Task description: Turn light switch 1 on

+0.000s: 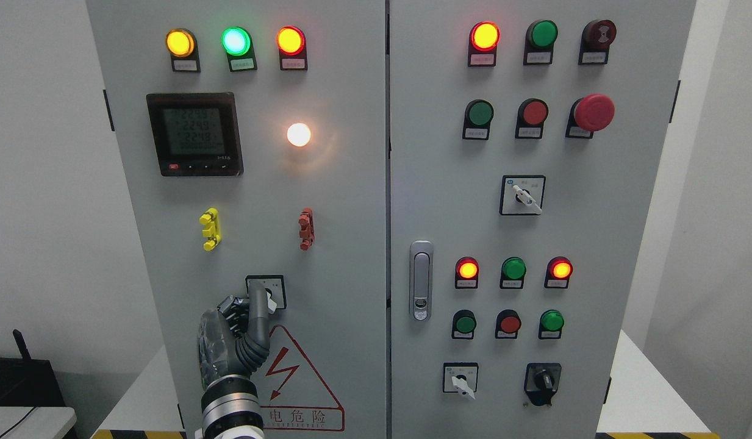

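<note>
While its arm rises from the bottom edge left of the middle, the left hand [244, 323] is lifted against the lower part of the left cabinet door [345, 201], with one long grey finger [258, 308] stretched upward onto the rotary selector switch [266, 291], which sits in a small square plate just above the hand. The other fingers are curled back near the palm, so the hand is mostly closed with a single digit doing the work; whether that digit only presses the knob or pinches it with a hidden thumb I cannot tell. The posture suits a small knob: one extended finger can push its lever round without the bulk of the hand fouling the panel.

Just below and right of the switch lies the red high-voltage warning triangle [299, 378], partly covered by the wrist. Higher on the same door a white lamp [299, 135] glows brightly, which suggests the switch may already have done its job, though the link between them is a judgement. To its left is a digital meter [194, 134], lit. The right hand is not in view.
</note>
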You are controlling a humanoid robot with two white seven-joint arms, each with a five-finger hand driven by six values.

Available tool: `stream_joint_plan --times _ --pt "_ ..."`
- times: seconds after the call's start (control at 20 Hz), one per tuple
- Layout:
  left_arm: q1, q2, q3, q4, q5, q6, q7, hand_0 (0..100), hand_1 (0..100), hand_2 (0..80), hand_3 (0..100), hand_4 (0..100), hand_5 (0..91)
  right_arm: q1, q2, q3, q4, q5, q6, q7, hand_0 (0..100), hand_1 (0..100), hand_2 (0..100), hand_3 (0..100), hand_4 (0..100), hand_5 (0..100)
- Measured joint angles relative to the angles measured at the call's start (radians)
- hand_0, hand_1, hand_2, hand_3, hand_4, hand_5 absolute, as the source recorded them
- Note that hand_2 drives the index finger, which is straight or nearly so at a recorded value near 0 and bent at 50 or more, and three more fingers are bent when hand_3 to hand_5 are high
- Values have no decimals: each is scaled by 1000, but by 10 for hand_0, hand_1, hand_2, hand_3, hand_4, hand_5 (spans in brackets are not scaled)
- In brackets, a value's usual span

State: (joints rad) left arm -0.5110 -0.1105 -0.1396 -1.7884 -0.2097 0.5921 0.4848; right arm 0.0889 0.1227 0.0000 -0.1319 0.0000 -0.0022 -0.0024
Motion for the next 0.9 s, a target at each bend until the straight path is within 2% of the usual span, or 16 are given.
stream_joint_plan --times 0.05,0.35,0.6,0.9 --pt "0 0 0 0 1 -3 0 395 160 605 938 938 865 0 0 0 0 0 0 0 120 389 0 0 0 0" --pt "0 0 0 0 5 -8 -2 240 190 603 946 939 864 0 0 0 0 0 0 0 120 389 0 0 0 0" --pt "0 0 -1 -1 6 -9 -3 192 204 595 946 939 863 0 0 0 0 0 0 0 120 389 0 0 0 0" --pt "1 0 -1 -2 7 -10 -3 187 219 595 947 938 863 0 0 0 0 0 0 0 120 389 0 0 0 0"
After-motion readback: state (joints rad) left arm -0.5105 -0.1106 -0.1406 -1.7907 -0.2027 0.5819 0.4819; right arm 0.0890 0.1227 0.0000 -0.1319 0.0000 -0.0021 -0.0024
